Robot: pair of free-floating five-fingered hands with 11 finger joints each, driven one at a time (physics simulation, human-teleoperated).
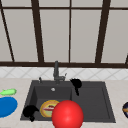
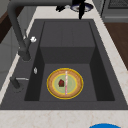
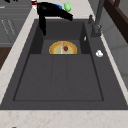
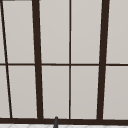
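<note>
Red and round, a ball [image 1: 67,114] sits closest to the front camera, over the sink's [image 1: 110,117] front rim and partly hiding the plate [image 1: 48,108] behind it. That plate, yellow-rimmed with a green centre, lies flat on the floor of the left basin; from the left side it shows a pale pink stick [image 2: 66,82] across its middle and a small dark red bit [image 2: 61,83] beside it. Being round, the plate has no long axis of its own; the stick runs from the sink's left side toward its right.

Left hand [image 1: 30,111] hovers at the basin's front left corner, just beside the plate and to its left, fingers curled downward and holding nothing. It is clearly the nearer hand. Right hand [image 1: 76,84] hangs farther back, above the divide near the back rim, fingers drooping loosely down, well apart from the plate.

Behind stands the faucet [image 1: 56,72], then the window [image 4: 70,60]. On the left counter lie a blue disc [image 1: 6,106] and a green object [image 1: 8,92].
</note>
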